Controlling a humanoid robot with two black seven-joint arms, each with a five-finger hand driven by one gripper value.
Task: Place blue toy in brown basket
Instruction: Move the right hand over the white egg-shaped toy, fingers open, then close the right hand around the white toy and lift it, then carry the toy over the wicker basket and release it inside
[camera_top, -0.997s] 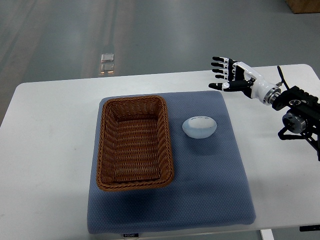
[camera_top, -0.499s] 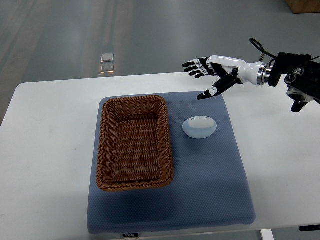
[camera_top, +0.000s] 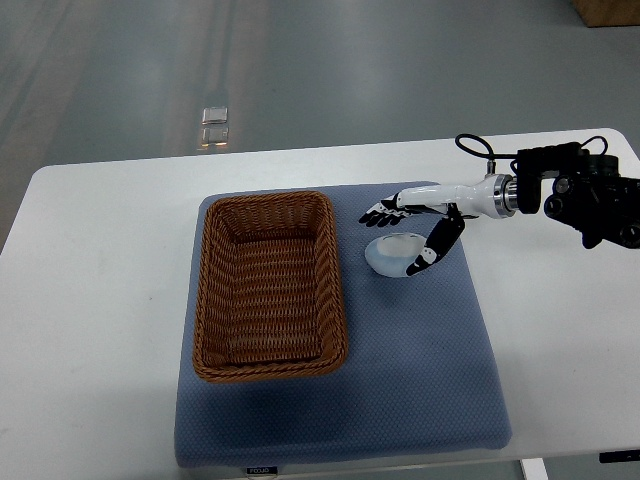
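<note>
Right hand spread, unclosed, straddling blue toy from above-right; brown basket just left of toy.

The toy lies right of the basket, both on the mat.

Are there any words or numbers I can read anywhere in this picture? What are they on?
Small white tag on the near edge of the blue mat: it has print, but too small and blurred to read.
Brown basket, blue toy, right hand and white table: no writing visible.
</note>
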